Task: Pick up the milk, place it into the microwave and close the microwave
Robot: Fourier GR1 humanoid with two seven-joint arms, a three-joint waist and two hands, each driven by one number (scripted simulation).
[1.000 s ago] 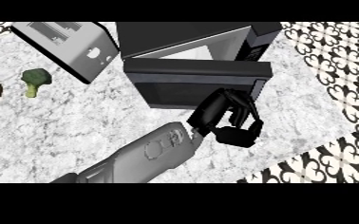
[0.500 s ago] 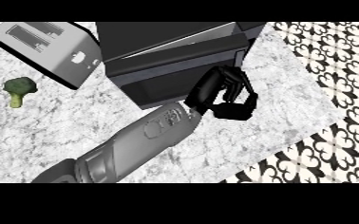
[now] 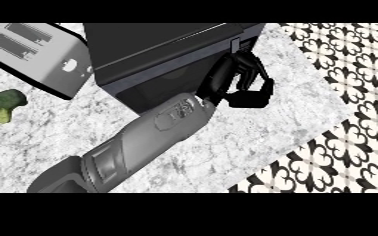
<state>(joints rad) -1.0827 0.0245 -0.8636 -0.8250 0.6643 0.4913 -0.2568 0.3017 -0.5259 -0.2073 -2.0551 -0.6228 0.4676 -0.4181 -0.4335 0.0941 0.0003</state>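
One grey forearm (image 3: 140, 145) crossed the marble counter (image 3: 258, 140); its left hand (image 3: 240, 80), fingers curled on nothing, pressed the one microwave (image 3: 162, 55) door (image 3: 159, 80), nearly closed. Milk unseen. Beyond: one toaster (image 3: 44, 55), one broccoli (image 3: 9, 105).

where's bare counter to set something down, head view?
Free: marble between the toaster, broccoli and forearm; also the strip right of the robot hand, up to the patterned floor. Crowded: the microwave front, where the hand is.
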